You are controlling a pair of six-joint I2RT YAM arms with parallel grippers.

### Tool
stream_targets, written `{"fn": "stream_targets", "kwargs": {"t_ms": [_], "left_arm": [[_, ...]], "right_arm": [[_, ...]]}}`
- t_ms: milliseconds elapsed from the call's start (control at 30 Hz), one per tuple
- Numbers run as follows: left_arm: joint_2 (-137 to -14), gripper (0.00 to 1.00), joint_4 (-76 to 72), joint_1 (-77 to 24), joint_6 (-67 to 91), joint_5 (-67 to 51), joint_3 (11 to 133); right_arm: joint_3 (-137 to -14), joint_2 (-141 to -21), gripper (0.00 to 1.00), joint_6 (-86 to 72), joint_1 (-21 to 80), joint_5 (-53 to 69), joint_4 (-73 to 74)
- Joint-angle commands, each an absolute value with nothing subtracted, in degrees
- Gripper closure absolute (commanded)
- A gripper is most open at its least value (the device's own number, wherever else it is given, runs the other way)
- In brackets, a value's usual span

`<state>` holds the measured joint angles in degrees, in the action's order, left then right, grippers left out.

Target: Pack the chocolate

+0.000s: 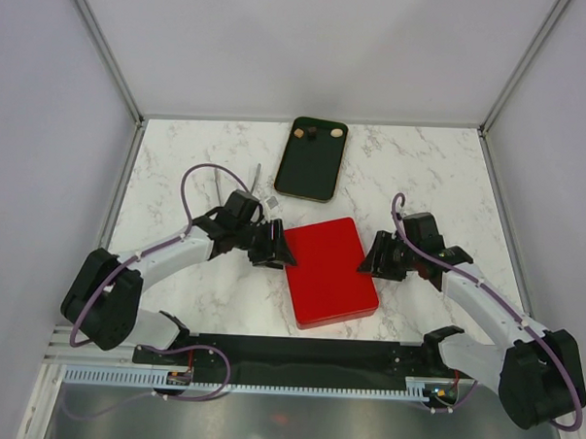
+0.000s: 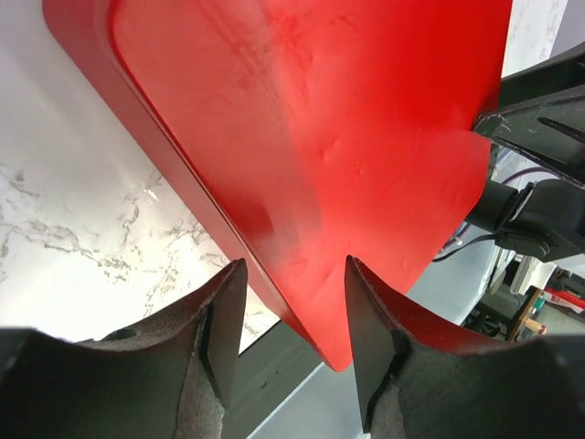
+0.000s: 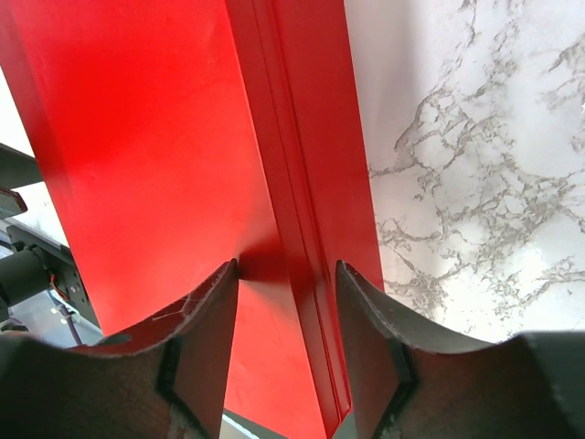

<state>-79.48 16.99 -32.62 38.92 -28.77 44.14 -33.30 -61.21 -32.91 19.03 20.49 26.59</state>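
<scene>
The chocolate shows as three tiny pieces, tan (image 1: 300, 132), dark (image 1: 314, 134) and tan (image 1: 335, 131), on the far end of a black tray (image 1: 310, 172). A closed red box (image 1: 332, 272) lies mid-table, nearer me than the tray. My left gripper (image 1: 278, 246) is at the box's left edge. In the left wrist view its open jaws (image 2: 294, 265) straddle the rim of the red box (image 2: 320, 137) with gaps on both sides. My right gripper (image 1: 373, 257) is at the box's right edge. There its open jaws (image 3: 285, 265) straddle the side wall of the red box (image 3: 137, 137).
A small clear item (image 1: 267, 201) and a thin stick (image 1: 256, 179) lie left of the tray, just beyond my left wrist. White walls close in the marble table (image 1: 179, 156) on three sides. A black rail (image 1: 297, 356) runs along the near edge.
</scene>
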Motion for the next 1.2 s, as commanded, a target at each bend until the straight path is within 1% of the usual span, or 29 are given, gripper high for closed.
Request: {"fn": "stream_targets", "kwargs": {"t_ms": [0, 100, 233, 367, 433, 467, 500, 533, 633, 800, 867, 900, 1033, 1167], "left_arm": [[-80.07, 0.46, 13.19, -33.13, 38.14, -31.55, 43.51], [-80.77, 0.49, 12.31, -33.49, 38.76, -31.99, 42.89], [-81.56, 0.51, 11.95, -34.36, 39.9, -31.56, 41.84], [-82.53, 0.51, 11.08, -34.63, 40.52, -30.5, 39.47], [-82.79, 0.49, 10.46, -34.98, 40.61, -30.67, 38.76], [-82.79, 0.47, 10.02, -35.07, 40.61, -30.67, 38.32], [-82.79, 0.46, 9.76, -35.24, 40.61, -30.59, 38.15], [-82.97, 0.46, 9.41, -35.42, 40.78, -30.76, 38.06], [-83.85, 0.46, 7.56, -35.51, 41.39, -31.55, 37.36], [-85.34, 0.46, 5.89, -35.6, 42.19, -32.43, 36.65], [-85.6, 0.47, 5.36, -35.6, 42.89, -32.7, 36.3], [-85.69, 0.47, 5.45, -35.6, 42.98, -32.96, 36.21], [-86.39, 0.48, 4.4, -35.42, 43.07, -32.61, 35.68], [-88.41, 0.5, 3.52, -35.07, 42.89, -32.78, 36.56]], "right_arm": [[-33.93, -60.73, 0.49, -30.85, 19.16, 16.96, 30.15], [-33.4, -60.73, 0.54, -31.2, 19.16, 16.52, 30.06], [-31.82, -60.03, 0.54, -32.17, 19.16, 16.52, 29.97], [-29.36, -59.24, 0.54, -34.36, 19.25, 15.74, 28.75], [-28.66, -59.24, 0.55, -35.67, 19.16, 15.21, 28.65], [-28.57, -59.15, 0.56, -36.12, 19.16, 14.77, 28.65], [-28.22, -59.15, 0.6, -36.56, 19.16, 13.72, 28.65], [-27.17, -59.06, 0.62, -37.17, 19.16, 13.36, 28.57], [-23.84, -58.36, 0.64, -39.28, 19.16, 15.02, 25.76], [-21.8, -56.26, 0.68, -41.48, 19.16, 15.47, 23.29], [-21.53, -55.64, 0.75, -41.92, 19.16, 15.64, 22.86], [-21.45, -55.55, 0.76, -42.18, 19.16, 15.56, 22.76], [-19.79, -56.42, 0.78, -43.06, 19.16, 15.99, 21.19], [-17.49, -58.35, 0.78, -44.65, 19.16, 18.01, 15.23]]}}
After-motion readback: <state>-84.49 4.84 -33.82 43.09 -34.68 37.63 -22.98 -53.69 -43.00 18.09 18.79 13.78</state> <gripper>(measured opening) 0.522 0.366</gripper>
